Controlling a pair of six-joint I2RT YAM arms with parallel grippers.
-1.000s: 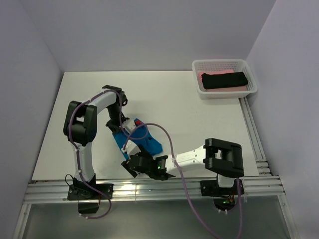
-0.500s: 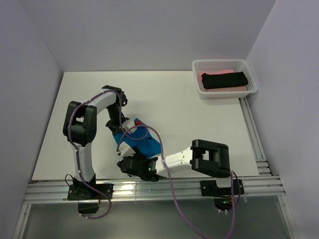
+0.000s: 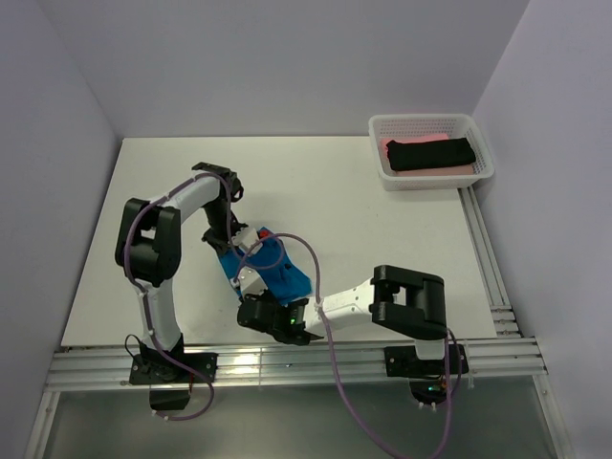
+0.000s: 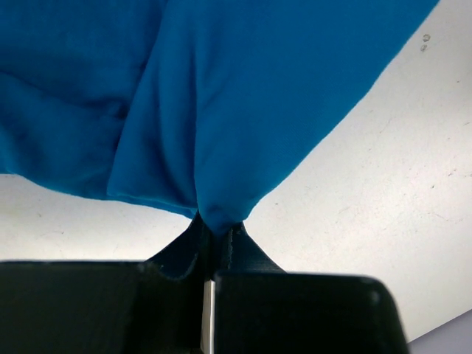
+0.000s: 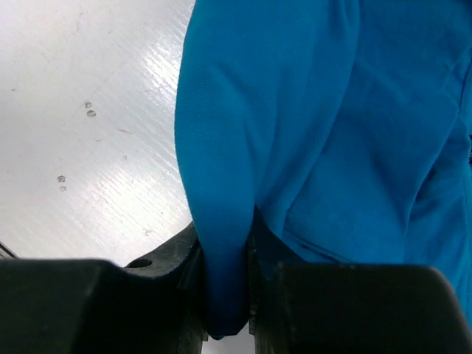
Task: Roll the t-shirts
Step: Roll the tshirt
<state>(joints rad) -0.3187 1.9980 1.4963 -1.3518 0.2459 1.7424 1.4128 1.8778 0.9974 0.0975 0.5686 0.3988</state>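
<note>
Tabletop (image 3: 382,239), white and walled on three sides, takes up most of the overhead view. The left arm (image 3: 153,249) rises from its base at the near left edge, bends far and then reaches back down toward the middle. The right arm (image 3: 411,301) lies low along the near edge and stretches leftward from its base at the near right.

At the far right corner stands a white mesh basket (image 3: 421,119). Between the two arms, near the middle of the near half of the table, the blue t-shirt (image 3: 277,273) lies bunched in a small heap. A black t-shirt (image 3: 432,153), folded into a long bundle, lies across the basket on top of a pink t-shirt (image 3: 402,143), which shows only at the edges beneath it.

The left gripper (image 3: 232,253) sits at the far left side of the blue heap. Its wrist camera shows the jaws pressed together on a pinched point of the blue cloth (image 4: 258,88), which fans out from the fingertips (image 4: 236,247) and hangs over the bare table. The right gripper (image 3: 260,296) meets the near side of the heap. In its wrist view the jaws are clamped on a thick fold of the same blue cloth (image 5: 332,110), and the fold fills the narrow gap between the fingers (image 5: 188,254).
</note>
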